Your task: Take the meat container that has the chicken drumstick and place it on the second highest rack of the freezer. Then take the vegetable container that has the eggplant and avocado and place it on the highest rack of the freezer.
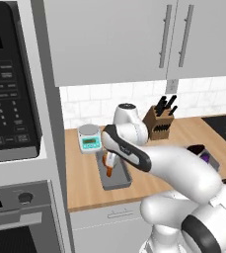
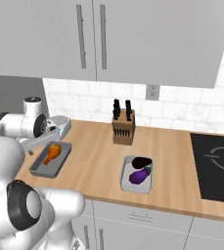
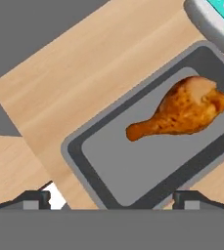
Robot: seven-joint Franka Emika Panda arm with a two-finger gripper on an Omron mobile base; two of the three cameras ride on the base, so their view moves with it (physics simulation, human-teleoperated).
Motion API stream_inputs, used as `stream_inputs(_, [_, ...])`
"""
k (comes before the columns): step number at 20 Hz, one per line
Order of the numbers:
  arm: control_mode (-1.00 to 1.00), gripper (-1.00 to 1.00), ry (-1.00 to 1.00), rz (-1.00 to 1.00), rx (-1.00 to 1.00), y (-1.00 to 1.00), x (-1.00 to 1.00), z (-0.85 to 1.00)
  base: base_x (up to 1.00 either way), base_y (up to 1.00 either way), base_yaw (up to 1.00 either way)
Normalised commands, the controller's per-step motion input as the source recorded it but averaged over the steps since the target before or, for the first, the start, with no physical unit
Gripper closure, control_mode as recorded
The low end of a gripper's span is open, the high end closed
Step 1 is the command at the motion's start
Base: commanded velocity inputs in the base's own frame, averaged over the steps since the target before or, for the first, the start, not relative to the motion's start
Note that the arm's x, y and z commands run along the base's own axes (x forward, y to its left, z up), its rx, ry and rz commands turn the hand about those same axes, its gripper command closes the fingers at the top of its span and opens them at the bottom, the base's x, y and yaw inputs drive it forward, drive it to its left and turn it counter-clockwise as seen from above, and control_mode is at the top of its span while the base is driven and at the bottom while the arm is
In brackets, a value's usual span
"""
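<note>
The meat container (image 2: 41,168) is a grey tray on the wooden counter, holding the orange-brown chicken drumstick (image 2: 52,152). In the hand view the drumstick (image 3: 182,112) lies toward the far end of the tray (image 3: 133,168). My gripper (image 3: 113,200) hangs open just above the tray's near end, nothing between its fingers. From the left base it (image 1: 108,165) stands over the tray (image 1: 120,181), partly covering the drumstick (image 1: 108,172). The vegetable container (image 2: 127,181) holds the purple eggplant (image 2: 139,177) and the dark avocado (image 2: 142,162). The freezer and its racks are out of view.
A small kitchen scale (image 1: 90,138) stands just behind the meat tray, against the tiled wall. A knife block (image 2: 123,128) sits mid-counter, and a black cooktop (image 2: 216,166) lies at the right. A tall column with a microwave and oven (image 1: 11,123) bounds the counter's left end.
</note>
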Motion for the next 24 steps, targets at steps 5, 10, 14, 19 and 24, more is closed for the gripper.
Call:
stream_inputs(5, [-1.0, -1.0, 0.02, 0.05, 0.0, 0.1, 0.0, -0.58, 0.0, 0.0, 0.0])
stream_inputs(10, [-1.0, -1.0, 0.0, 0.0, 0.0, 0.09, -0.19, -0.09, 0.0, 0.0, 0.0])
stream_inputs(14, [-1.0, -1.0, 0.0, 0.0, -0.06, 0.24, -0.23, -0.52, 0.0, 0.0, 0.0])
stream_inputs(19, [-1.0, -1.0, 0.01, 0.0, -0.05, 0.11, 0.01, -0.49, 0.0, 0.0, 0.0])
stream_inputs(24, [-1.0, -1.0, 0.09, 0.0, -0.01, 0.0, 0.04, -0.32, 0.0, 0.0, 0.0])
